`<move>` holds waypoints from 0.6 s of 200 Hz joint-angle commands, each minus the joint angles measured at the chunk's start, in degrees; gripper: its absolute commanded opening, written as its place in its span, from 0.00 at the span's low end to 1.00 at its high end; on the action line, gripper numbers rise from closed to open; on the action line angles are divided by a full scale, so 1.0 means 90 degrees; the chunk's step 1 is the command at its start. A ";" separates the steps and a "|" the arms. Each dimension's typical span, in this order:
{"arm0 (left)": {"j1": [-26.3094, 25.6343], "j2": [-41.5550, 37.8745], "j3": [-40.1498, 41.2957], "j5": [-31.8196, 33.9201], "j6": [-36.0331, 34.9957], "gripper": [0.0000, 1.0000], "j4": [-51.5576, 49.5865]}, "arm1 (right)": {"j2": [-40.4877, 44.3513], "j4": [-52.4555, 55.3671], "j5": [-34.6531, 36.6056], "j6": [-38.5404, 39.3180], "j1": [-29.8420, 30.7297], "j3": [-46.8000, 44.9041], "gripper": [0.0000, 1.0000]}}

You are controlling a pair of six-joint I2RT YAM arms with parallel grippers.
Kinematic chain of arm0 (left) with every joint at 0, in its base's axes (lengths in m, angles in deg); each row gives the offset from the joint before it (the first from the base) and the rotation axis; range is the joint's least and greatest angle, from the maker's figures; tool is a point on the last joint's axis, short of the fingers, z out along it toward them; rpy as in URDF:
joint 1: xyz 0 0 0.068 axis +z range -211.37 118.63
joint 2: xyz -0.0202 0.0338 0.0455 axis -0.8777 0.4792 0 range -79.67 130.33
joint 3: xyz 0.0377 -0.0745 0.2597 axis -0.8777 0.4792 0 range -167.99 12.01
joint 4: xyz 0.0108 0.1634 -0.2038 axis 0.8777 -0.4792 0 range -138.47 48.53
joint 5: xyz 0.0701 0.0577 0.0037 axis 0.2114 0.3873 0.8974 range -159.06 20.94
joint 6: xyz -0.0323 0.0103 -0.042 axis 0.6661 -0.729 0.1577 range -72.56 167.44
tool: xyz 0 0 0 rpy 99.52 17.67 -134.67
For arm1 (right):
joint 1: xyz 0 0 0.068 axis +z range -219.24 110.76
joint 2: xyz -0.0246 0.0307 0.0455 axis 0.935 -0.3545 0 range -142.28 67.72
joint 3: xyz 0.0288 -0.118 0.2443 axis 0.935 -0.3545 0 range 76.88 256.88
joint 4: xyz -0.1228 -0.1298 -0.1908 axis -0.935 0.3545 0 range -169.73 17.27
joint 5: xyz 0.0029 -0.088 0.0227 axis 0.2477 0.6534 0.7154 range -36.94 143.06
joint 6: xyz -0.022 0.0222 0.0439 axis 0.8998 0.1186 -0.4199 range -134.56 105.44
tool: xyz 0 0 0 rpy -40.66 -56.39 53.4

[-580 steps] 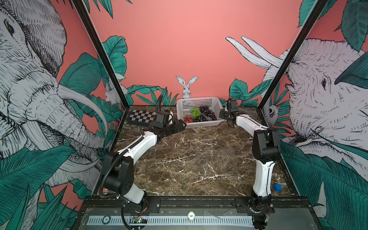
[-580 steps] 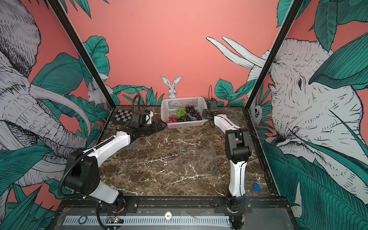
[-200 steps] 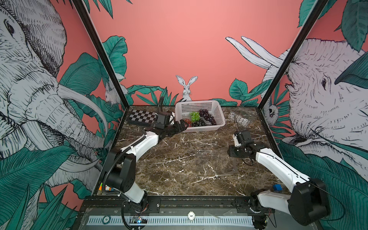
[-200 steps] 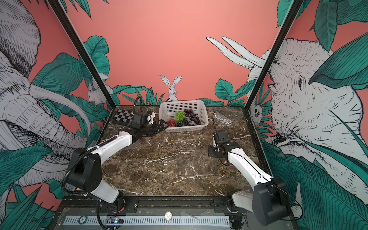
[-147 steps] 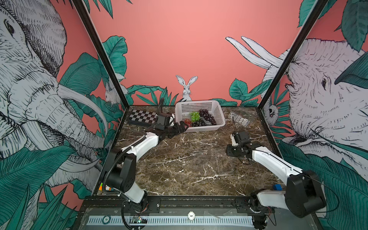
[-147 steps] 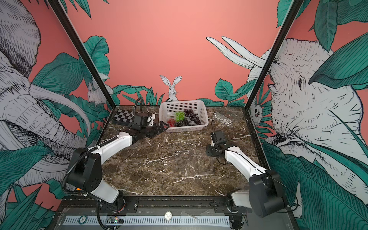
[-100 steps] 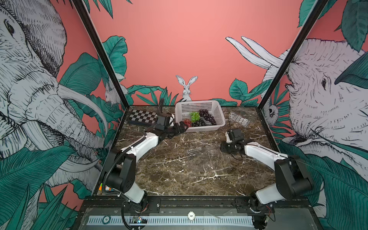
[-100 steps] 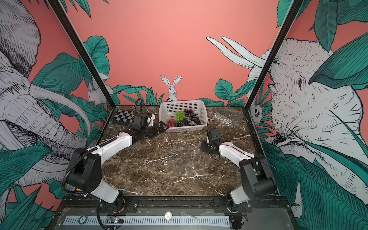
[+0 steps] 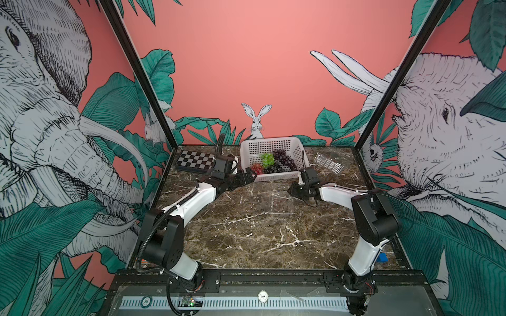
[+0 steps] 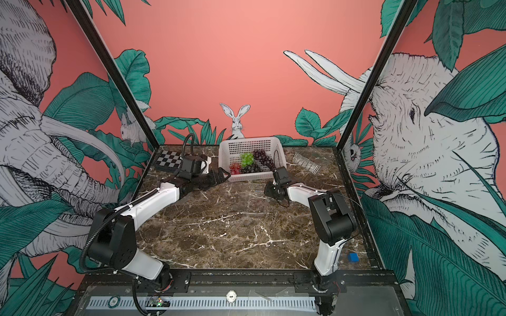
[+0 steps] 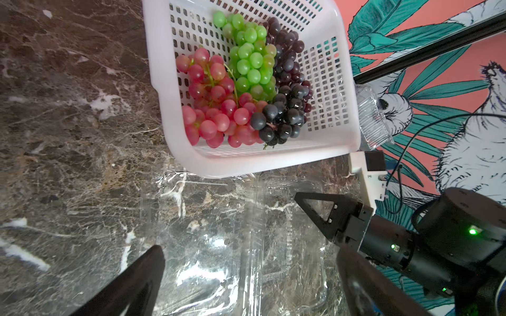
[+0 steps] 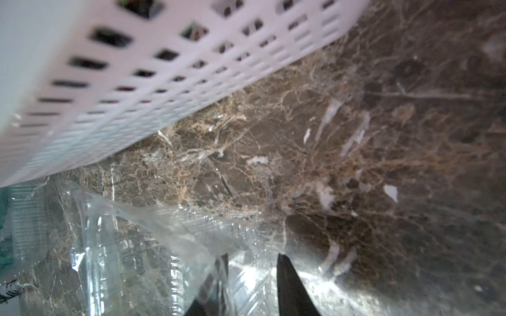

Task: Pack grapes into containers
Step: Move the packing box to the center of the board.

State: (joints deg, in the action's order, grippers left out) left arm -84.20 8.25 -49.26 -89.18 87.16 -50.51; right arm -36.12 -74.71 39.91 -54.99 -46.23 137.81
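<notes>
We find the red, green and dark purple grapes (image 11: 241,90) all in the white perforated plastic basket (image 11: 273,161). None are packed. The left gripper (image 9: 247,175) hangs spread beside it. The right gripper (image 12: 252,257), jaws narrow, meets the edge of the open clear plastic container (image 11: 208,246) on the counter (image 9: 246,232), likely to position it. We cannot tell whether it is pinching the edge.

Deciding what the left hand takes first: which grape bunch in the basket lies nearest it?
The red bunch, in the basket corner right by the left hand; the green bunch and dark bunches lie farther off.
</notes>
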 commanded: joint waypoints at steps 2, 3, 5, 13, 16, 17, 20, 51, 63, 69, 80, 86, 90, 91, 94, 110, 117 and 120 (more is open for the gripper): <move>0.0012 0.0053 -0.0291 0.0013 -0.0090 0.99 -0.0121 | -0.0033 0.0277 0.0142 0.0394 0.0042 0.0308 0.37; 0.0015 0.0059 -0.0296 0.0006 -0.0084 1.00 -0.0115 | -0.0029 0.0289 0.0142 0.0402 0.0042 0.0319 0.37; 0.0009 0.0076 -0.0302 0.0001 -0.0082 1.00 -0.0118 | -0.0022 0.0316 0.0155 0.0415 0.0042 0.0332 0.38; 0.0011 0.0128 -0.0348 -0.0029 -0.0059 1.00 -0.0101 | 0.0017 0.0404 0.0172 0.0497 0.0037 0.0387 0.41; 0.0008 0.0148 -0.0363 -0.0039 -0.0044 1.00 -0.0091 | 0.0044 0.0430 0.0175 0.0513 0.0032 0.0409 0.41; 0.0008 0.0155 -0.0366 -0.0044 -0.0046 1.00 -0.0090 | 0.0053 0.0439 0.0174 0.0515 0.0032 0.0414 0.41; 0.0007 0.0162 -0.0382 -0.0040 -0.0040 0.99 -0.0086 | 0.0077 0.0467 0.0187 0.0534 0.0043 0.0427 0.42; 0.0015 0.0283 -0.0479 0.0004 -0.0038 1.00 -0.0105 | 0.0375 0.0718 0.0262 0.0674 0.0050 0.0461 0.51; 0.0022 0.0339 -0.0533 0.0018 -0.0049 0.99 -0.0136 | 0.0481 0.0822 0.0319 0.0750 0.0051 0.0473 0.55; 0.0018 0.0374 -0.0571 0.0019 -0.0052 0.99 -0.0139 | 0.0538 0.0865 0.0366 0.0795 0.0048 0.0485 0.57; 0.0017 0.0437 -0.0622 0.0019 -0.0058 1.00 -0.0157 | 0.0629 0.0981 0.0460 0.0870 0.0051 0.0528 0.60; 0.0022 0.0463 -0.0659 0.0002 -0.0047 1.00 -0.0158 | 0.0669 0.1042 0.0491 0.0920 0.0051 0.0557 0.61; 0.0017 0.0491 -0.0680 -0.0008 -0.0036 0.99 -0.0163 | 0.0698 0.1070 0.0507 0.0941 0.0051 0.0580 0.62; 0.0022 0.0498 -0.0686 -0.0009 -0.0038 0.99 -0.0160 | 0.0707 0.1077 0.0510 0.0949 0.0051 0.0577 0.62; 0.0024 0.0509 -0.0704 -0.0010 -0.0030 1.00 -0.0166 | 0.0720 0.1096 0.0517 0.0970 0.0051 0.0592 0.63; 0.0025 0.0555 -0.0770 -0.0040 -0.0012 0.99 -0.0161 | 0.0826 0.1198 0.0538 0.1076 0.0049 0.0671 0.66; 0.0027 0.0572 -0.0800 -0.0050 -0.0012 1.00 -0.0157 | 0.0879 0.1226 0.0532 0.1120 0.0051 0.0710 0.68; 0.0018 0.0574 -0.0799 -0.0055 -0.0010 1.00 -0.0144 | 0.0903 0.1231 0.0523 0.1147 0.0050 0.0719 0.68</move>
State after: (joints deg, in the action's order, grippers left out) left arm -84.15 13.30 -54.55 -89.40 87.03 -51.47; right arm -30.72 -65.38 43.19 -47.31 -46.21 142.35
